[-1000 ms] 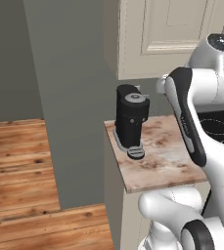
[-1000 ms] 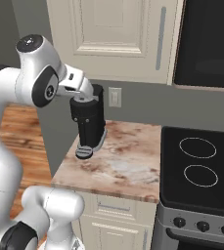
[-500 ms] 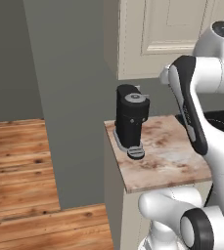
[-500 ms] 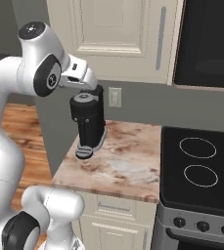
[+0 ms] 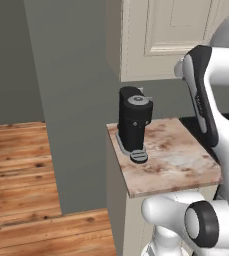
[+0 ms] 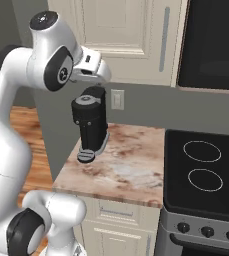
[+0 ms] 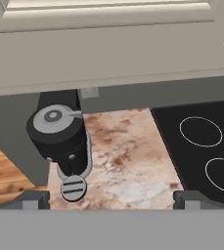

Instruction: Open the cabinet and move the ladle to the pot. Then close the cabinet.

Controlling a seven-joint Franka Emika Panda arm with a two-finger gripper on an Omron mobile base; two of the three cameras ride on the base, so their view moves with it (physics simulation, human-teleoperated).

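Compared with the frame one second earlier, the arm has risen: in the right base view the hand has moved up from level with the coffee machine to just below the cabinet. The gripper has its jaws fully spread and holds nothing.

You will find the cabinet on the wall above the marble counter. Its door is closed, with the vertical silver handle near the right edge.

Note the black coffee machine standing on the counter's left rear corner, beyond the hand and to its left. The black cooktop adjoins the counter on the right. The microwave hangs beside the cabinet.
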